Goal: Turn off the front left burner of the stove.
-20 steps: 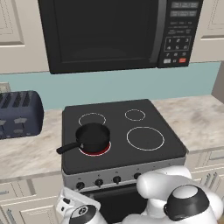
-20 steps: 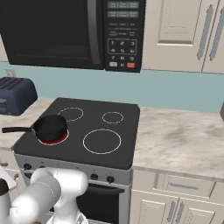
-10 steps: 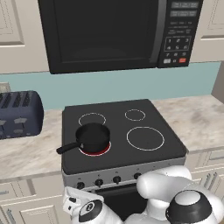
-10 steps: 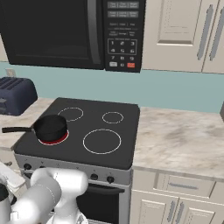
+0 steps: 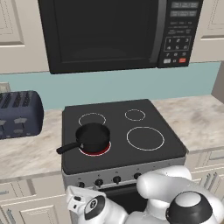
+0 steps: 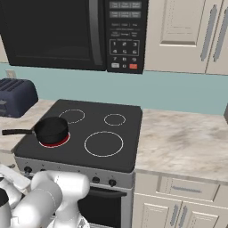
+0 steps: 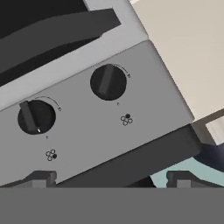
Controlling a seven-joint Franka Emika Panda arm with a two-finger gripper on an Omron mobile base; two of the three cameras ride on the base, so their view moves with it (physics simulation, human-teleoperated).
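The gripper [image 7: 107,179], its two fingertips parted and holding nothing, faces the stove [image 5: 122,131]'s silver knob panel; two knobs [image 7: 108,82] lie just ahead. The front left burner [image 5: 97,149] glows red under a black pan [image 5: 92,137].

Arm: folded low, white links bunched at the bottom of both base views
Gripper [image 7: 107,179]: two dark fingertips set well apart, nothing between them; hand rolled, tilting its view
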